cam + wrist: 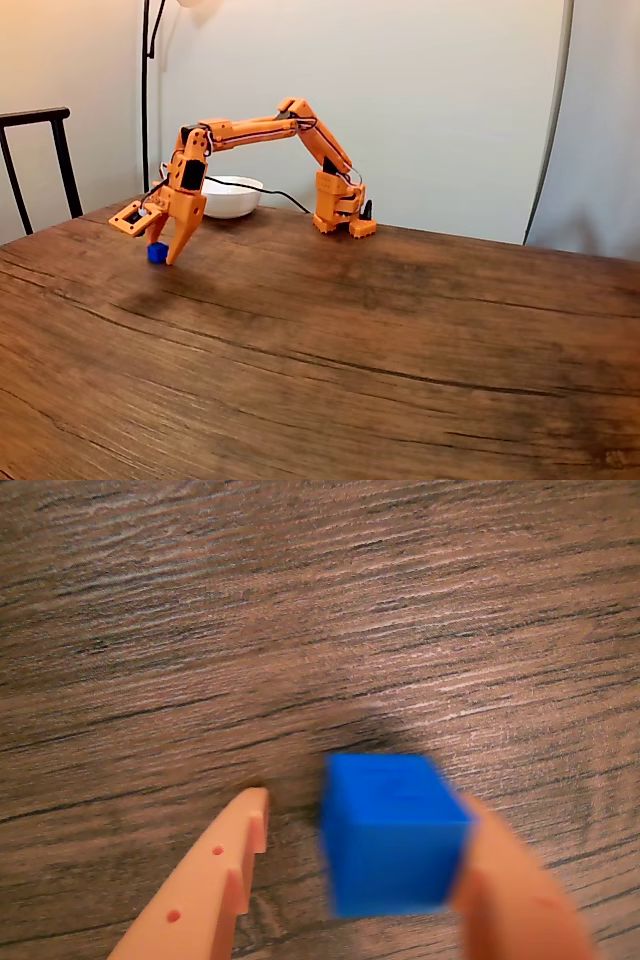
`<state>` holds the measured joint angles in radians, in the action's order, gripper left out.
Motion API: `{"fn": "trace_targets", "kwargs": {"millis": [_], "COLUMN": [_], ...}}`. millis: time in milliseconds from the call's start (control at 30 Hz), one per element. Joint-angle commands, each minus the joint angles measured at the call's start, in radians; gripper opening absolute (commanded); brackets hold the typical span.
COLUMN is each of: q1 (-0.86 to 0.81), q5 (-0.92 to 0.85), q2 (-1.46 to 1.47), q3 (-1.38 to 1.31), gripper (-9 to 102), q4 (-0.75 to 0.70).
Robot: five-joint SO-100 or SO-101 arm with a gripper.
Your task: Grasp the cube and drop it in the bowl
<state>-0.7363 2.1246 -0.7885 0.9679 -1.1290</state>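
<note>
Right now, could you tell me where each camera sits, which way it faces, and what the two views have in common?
Wrist view: rides on the arm, looking down along the two orange fingers at the wood table; the blue cube sits between them, against the right-hand finger.
Fixed view: stands off the table's near side, looking across it toward the wall; the whole orange arm shows, with the white bowl behind.
Shared: the gripper, the cube and the tabletop.
</note>
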Motion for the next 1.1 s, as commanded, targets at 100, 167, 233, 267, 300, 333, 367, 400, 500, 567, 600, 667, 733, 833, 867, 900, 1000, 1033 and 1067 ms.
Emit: {"fn": "trace_targets", "kwargs": {"millis": [100, 167, 233, 267, 300, 333, 367, 400, 500, 567, 600, 667, 733, 833, 867, 900, 1000, 1033, 1067], "q1": [-0.006, -0.005, -0.002, 0.000, 0.002, 0.005, 0.005, 0.005, 0.005, 0.006, 0.008, 0.026, 0.034, 0.038, 0.037, 0.034, 0.034, 0.035, 0.037], "q5": [0.006, 0.006, 0.006, 0.006, 0.006, 0.006, 0.005, 0.003, 0.005, 0.006, 0.006, 0.006, 0.008, 0.009, 0.009, 0.009, 0.028, 0.034, 0.035], "q2": [0.011, 0.011, 0.011, 0.009, 0.008, 0.005, 0.003, 0.002, -0.003, -0.005, -0.005, -0.005, -0.005, -0.003, -0.003, -0.003, -0.003, -0.003, -0.003], "q3": [-0.002, -0.002, -0.002, -0.002, -0.002, -0.002, -0.002, -0.003, -0.005, -0.006, -0.017, -0.069, -0.153, -0.301, -0.350, -0.394, -0.517, -0.552, -0.589], "gripper": [13, 13, 13, 13, 11, 8, 6, 4, 2, 2, 2, 2, 2, 2, 2, 2, 2, 2, 2], "q4": [-0.018, -0.018, -0.018, -0.018, -0.018, -0.018, -0.018, -0.026, -0.054, -0.075, -0.091, -0.132, -0.176, -0.252, -0.281, -0.311, -0.408, -0.442, -0.477]}}
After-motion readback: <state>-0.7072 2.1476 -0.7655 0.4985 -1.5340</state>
